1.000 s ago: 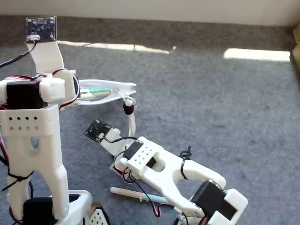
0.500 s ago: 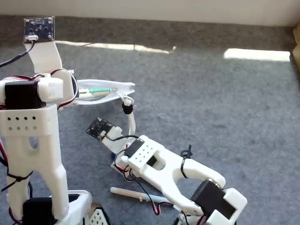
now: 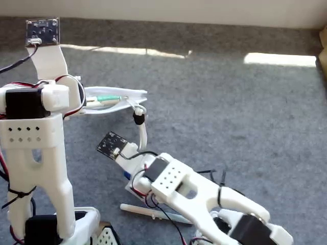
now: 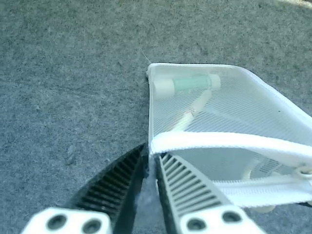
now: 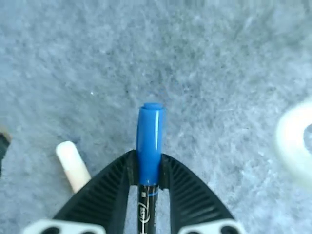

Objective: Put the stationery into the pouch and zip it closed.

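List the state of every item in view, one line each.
White mesh pouch: unzipped, mouth open.
Green-and-white tube: inside the pouch.
Blue capped marker: clamped, cap on.
White pen: loose on the grey carpet, outside the pouch.
Left pincer: shut on the pouch's corner.
Right pincer: shut on the marker.

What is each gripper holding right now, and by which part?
Right gripper clamps the blue marker by its cap; left gripper pinches the mesh pouch by a corner.
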